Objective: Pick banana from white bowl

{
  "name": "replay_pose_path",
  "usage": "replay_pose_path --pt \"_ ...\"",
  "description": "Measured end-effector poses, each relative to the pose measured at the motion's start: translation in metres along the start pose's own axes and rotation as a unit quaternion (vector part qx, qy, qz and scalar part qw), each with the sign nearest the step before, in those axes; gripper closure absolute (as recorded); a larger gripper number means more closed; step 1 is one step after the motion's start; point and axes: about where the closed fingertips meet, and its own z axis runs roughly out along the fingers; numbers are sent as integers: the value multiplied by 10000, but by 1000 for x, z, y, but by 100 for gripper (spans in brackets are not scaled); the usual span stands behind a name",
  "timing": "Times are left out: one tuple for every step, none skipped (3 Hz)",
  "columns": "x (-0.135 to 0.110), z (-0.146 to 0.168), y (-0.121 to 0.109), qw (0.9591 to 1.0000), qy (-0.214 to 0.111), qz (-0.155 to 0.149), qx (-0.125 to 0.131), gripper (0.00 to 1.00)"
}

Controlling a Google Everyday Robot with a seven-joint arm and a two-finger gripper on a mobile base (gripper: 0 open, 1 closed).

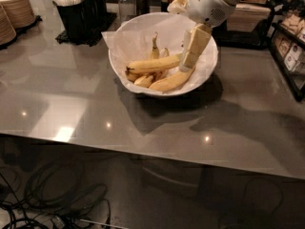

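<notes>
Barely begun: cream-coloured gripper [187, 66] at right end of long, nearly straight yellow banana [152, 64], unlifted in wide white paper-lined bowl [136, 35], upper centre of frame; jaws wide open, not gripping.

Matt gripper [186, 66] over paper-lined bowl [125, 42] — glossy table [71, 97]
</notes>
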Motion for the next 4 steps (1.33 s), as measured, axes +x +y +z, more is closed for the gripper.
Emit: replay_pose_path --pt "2 7 -2 10000 -22 16 -39 0" --pt "4 18 -7 9999 -77 85 -16 0" --pt "4 18 -7 9999 -77 85 -16 9" --pt "4 18 -7 9999 -77 85 -16 19"
